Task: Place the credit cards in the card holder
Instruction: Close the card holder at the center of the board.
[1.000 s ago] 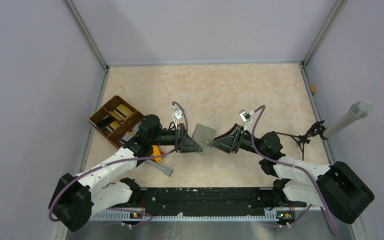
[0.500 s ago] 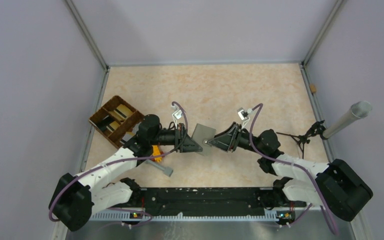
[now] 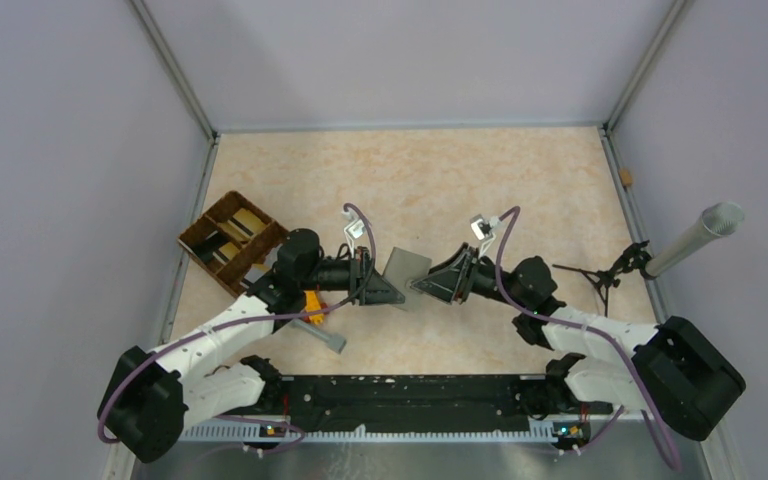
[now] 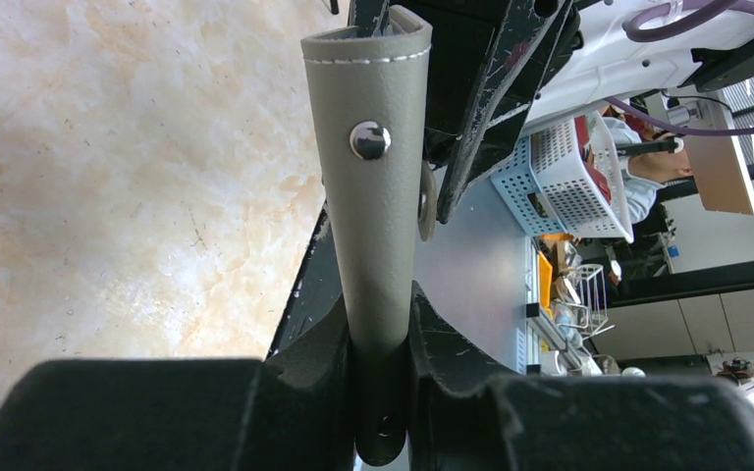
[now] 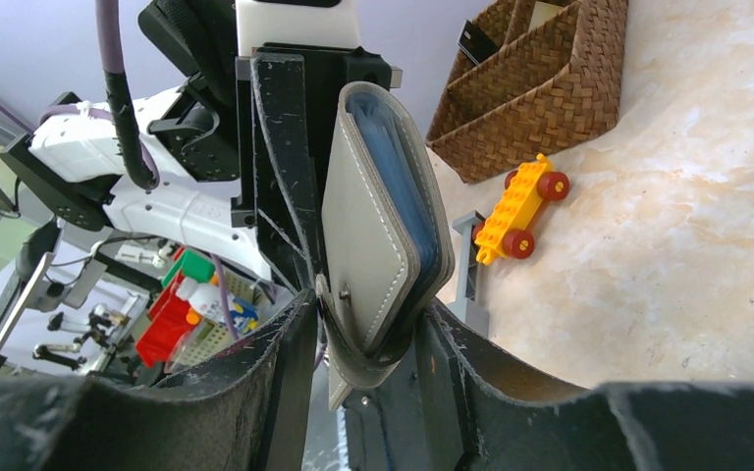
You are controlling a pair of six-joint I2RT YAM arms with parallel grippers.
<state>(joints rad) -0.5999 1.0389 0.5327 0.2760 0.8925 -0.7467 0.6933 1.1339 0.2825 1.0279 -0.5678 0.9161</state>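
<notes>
Card holder: the grey card holder (image 4: 371, 177) is up off the table (image 3: 440, 180), hanging in mid-air at the centre between the two arms, folded nearly flat with its snap stud showing.
Left gripper: the left gripper (image 4: 383, 329) is clamped tight on one edge of the holder. It looks like the anchor, keeping the holder raised so the other arm can work on it.
Right gripper: the right gripper (image 5: 368, 343) comes in from the opposite side, jaws straddling the other edge, where the blue-grey pockets show. I can't tell whether the pads are pinching or just flanking it.
Why this hold: my read is a two-handed set-up, one side held fast and the other side taken so the covers can be parted like a book.
Credit cards: the credit cards (image 3: 246, 216) are not in the holder yet. Gold and dark ones stand in the woven tray (image 5: 560, 98) at far left, well apart from the holder.
Bystander: a yellow toy brick car (image 5: 518, 210) sits on the table near the tray.
Progress: early, by my judgement, with no card in either gripper.
</notes>
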